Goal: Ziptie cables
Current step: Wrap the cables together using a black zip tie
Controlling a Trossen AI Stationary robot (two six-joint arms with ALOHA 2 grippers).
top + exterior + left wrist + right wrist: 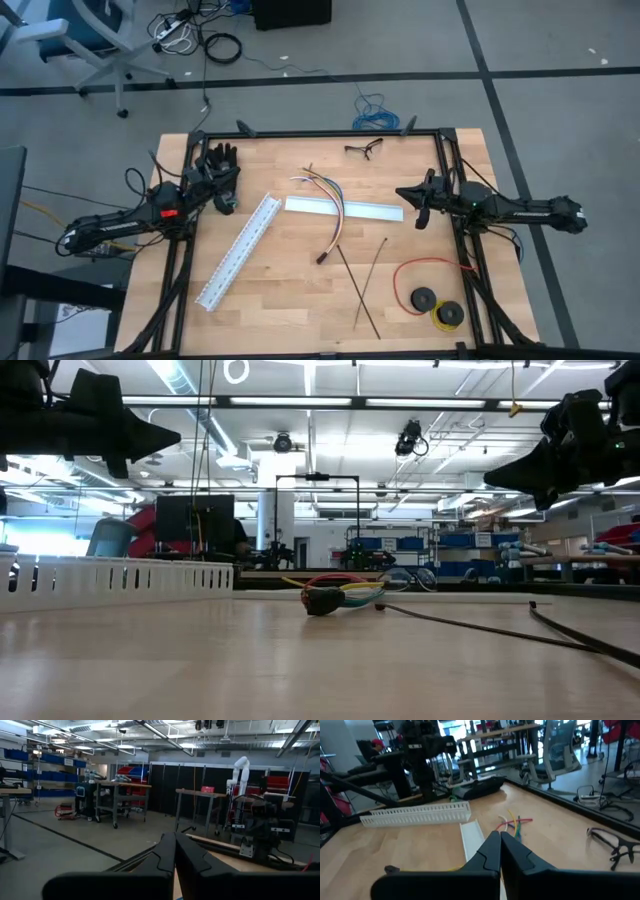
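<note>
Cables: my cables point(331, 212) are one loose bundle of thin wires, white, yellow, green, blue and orange, fanned at the far end and curving down to a small dark plug point(322, 259).
Where: mid-table, draped across the flat white channel point(345, 208); nothing grips them.
Low view: the plug point(322, 601) lies on the wood with red, yellow and green strands behind it.
My left gripper point(227, 186): held above the table's left edge, fingers pressed together, pinching nothing.
My right gripper point(408, 195): held above the table's right side, just beside the flat channel's end, fingers pressed together, empty.
Nearby: two dark zip ties point(362, 290) crossed near the plug; a red wire loop point(428, 270) with two black spools point(436, 305); a slotted white channel point(238, 249) lying diagonally at left; black gloves point(217, 165) in the far left corner; glasses point(364, 149) by the far edge.
Count: one bundle, two channels, two ties, two spools.
</note>
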